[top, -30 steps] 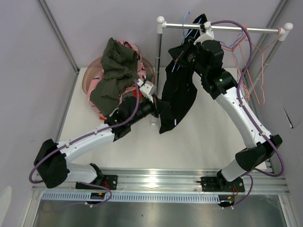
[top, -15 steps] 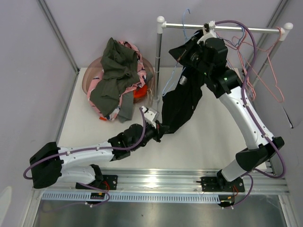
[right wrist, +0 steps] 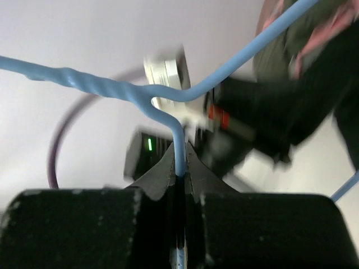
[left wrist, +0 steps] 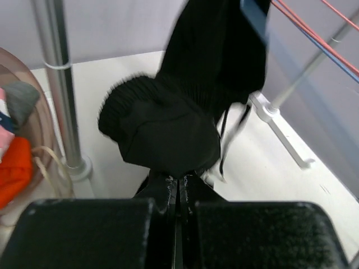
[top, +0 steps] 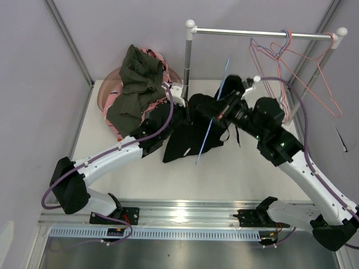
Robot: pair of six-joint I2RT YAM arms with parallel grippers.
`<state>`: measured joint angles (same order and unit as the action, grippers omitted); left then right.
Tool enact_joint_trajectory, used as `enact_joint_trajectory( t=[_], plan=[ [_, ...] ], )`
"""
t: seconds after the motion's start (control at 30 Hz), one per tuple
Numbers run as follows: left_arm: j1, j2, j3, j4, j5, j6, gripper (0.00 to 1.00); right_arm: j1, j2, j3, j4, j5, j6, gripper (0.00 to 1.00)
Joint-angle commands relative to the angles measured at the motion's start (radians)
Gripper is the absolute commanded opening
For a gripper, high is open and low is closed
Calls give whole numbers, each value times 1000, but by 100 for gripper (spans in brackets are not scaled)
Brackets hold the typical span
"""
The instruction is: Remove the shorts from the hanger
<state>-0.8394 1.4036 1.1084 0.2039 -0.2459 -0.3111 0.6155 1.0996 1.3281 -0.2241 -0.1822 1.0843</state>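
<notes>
Over the table (top: 247, 168), the shorts (top: 188, 140) are sagging off the hanger (right wrist: 178, 137), seemingly limp and light. We are pinching their bunched fold in the left end effector (left wrist: 178, 180) and clamping the hanger's neck in the right end effector (right wrist: 179, 163).

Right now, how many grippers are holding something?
2: the left gripper is shut on the black shorts; the right gripper is shut on the blue hanger.

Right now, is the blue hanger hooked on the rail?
No: the top view shows the blue hanger well below the rail, gripped by the right claw down beside the black shorts.
</notes>
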Motion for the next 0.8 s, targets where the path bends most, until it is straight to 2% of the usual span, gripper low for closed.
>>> enact_joint_trajectory(
  t=[0.0, 0.13, 0.27, 0.33, 0.37, 0.47, 0.5, 0.57, 0.63, 0.67, 0.7, 0.73, 0.77],
  plan=[
    [20, -3, 61, -31, 27, 32, 0, 101, -75, -92, 152, -30, 203, 0],
    [19, -106, -5, -58, 11, 20, 0, 113, -101, -122, 259, -89, 311, 0],
    [22, -256, -2, -170, -100, 59, 0, 133, -95, -118, 295, -97, 332, 0],
    [48, -336, 57, -216, -118, 110, 0, 133, -93, -109, 255, -77, 303, 0],
    [60, -348, 88, -300, -115, 127, 0, 133, -95, -110, 247, -73, 292, 0],
    [102, -338, 356, -420, -147, 222, 0, 115, -102, -121, 227, -57, 275, 0],
    [111, -327, 398, -466, -167, 248, 0, 107, -106, -135, 227, -60, 276, 0],
    [176, -273, 560, -486, -188, 300, 0, 79, -110, -153, 236, -77, 284, 0],
    [297, -208, 646, -514, -120, 300, 0, 58, -112, -181, 262, -97, 296, 0],
    [342, -107, 815, -534, -83, 290, 0, 38, -113, -190, 275, -117, 299, 0],
    [391, -44, 879, -560, -43, 276, 0, 33, -112, -199, 294, -123, 299, 0],
    [483, 28, 1033, -621, 33, 239, 0, 26, -113, -220, 304, -128, 301, 0],
    [525, 192, 1120, -658, 74, 216, 0, 11, -113, -233, 313, -141, 302, 0]
  ],
)
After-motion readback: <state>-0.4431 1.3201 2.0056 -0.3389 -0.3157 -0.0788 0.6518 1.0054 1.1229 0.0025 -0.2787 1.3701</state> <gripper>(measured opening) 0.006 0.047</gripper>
